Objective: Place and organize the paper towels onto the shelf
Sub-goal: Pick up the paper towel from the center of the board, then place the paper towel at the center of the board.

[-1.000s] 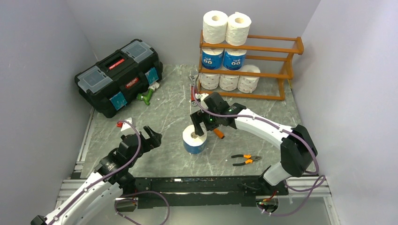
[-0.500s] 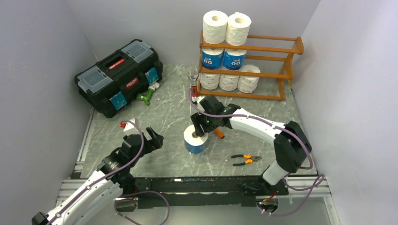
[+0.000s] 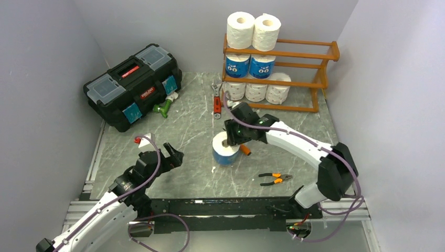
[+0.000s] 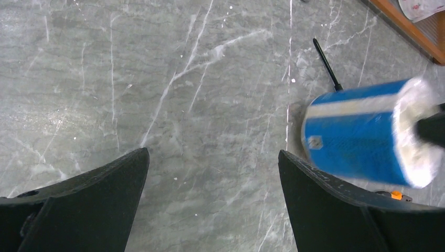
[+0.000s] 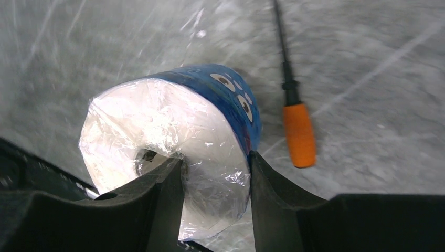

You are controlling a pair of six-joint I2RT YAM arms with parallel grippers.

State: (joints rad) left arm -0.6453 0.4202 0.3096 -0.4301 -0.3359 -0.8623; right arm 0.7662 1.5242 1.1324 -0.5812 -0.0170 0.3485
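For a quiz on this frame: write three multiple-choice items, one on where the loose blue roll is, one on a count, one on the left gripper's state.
1. Where is the loose roll?
A. On the top tier of the shelf.
B. In the right gripper, in front of the shelf.
C. In the left gripper.

2. How many rolls sit on the shelf?
A. Five.
B. Eight.
C. Seven.

3. The left gripper is:
A. open and empty.
B. shut on a roll.
C. shut and empty.

Key:
1 B: one jaw sits in its core, the other outside its wrapper.
2 C: two on top, two in the middle, three below.
3 A: its jaws stand wide apart with nothing between them.
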